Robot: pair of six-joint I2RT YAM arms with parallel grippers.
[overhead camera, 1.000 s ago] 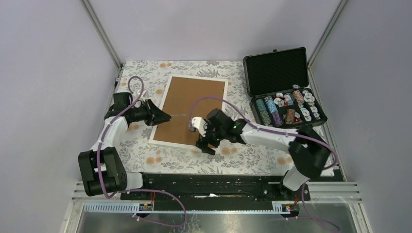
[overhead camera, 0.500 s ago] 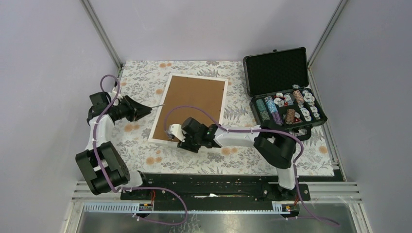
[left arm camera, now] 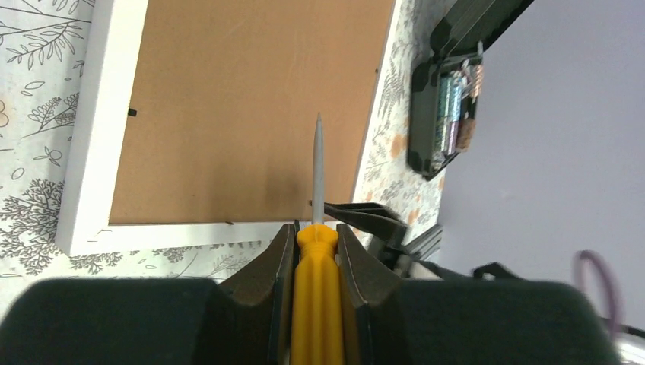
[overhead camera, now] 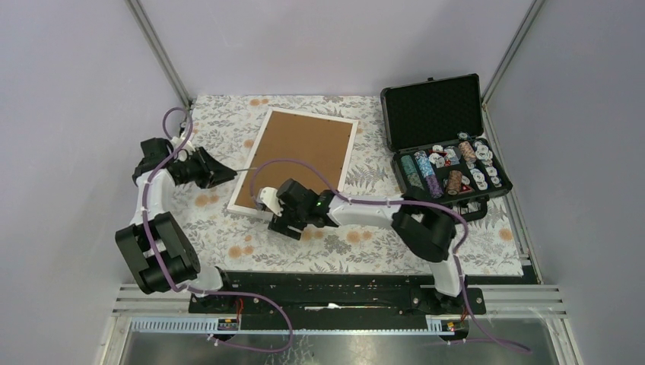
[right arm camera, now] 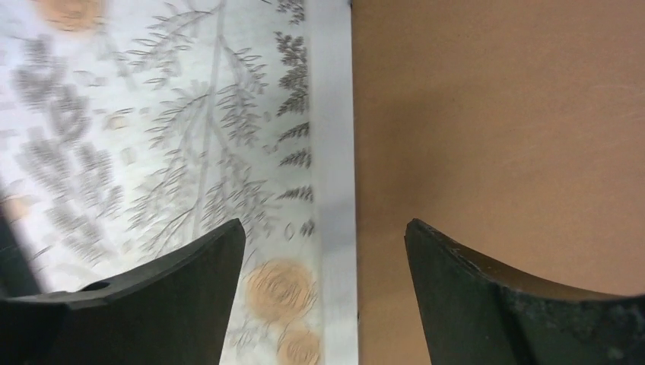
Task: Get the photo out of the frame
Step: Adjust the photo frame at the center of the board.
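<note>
We read this step as prying the tabs (left arm camera: pixel 131 112). The frame (overhead camera: pixel 295 160) lies face down on the counter (overhead camera: pixel 365 243), brown backing board (left arm camera: pixel 243 114) up, thin white border. The photo is hidden underneath. The left gripper (left arm camera: pixel 316 243) clamps a yellow screwdriver (left arm camera: pixel 317 304), tip pointing ahead across the board. The right gripper (right arm camera: pixel 323 251) stands wide, the border between its fingers. Best to pin that edge, slide the tip flat under a tab and avoid gouging.

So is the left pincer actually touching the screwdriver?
Touching. The left wrist view shows the left pincer with both fingers pressed against the yellow-handled screwdriver.
</note>
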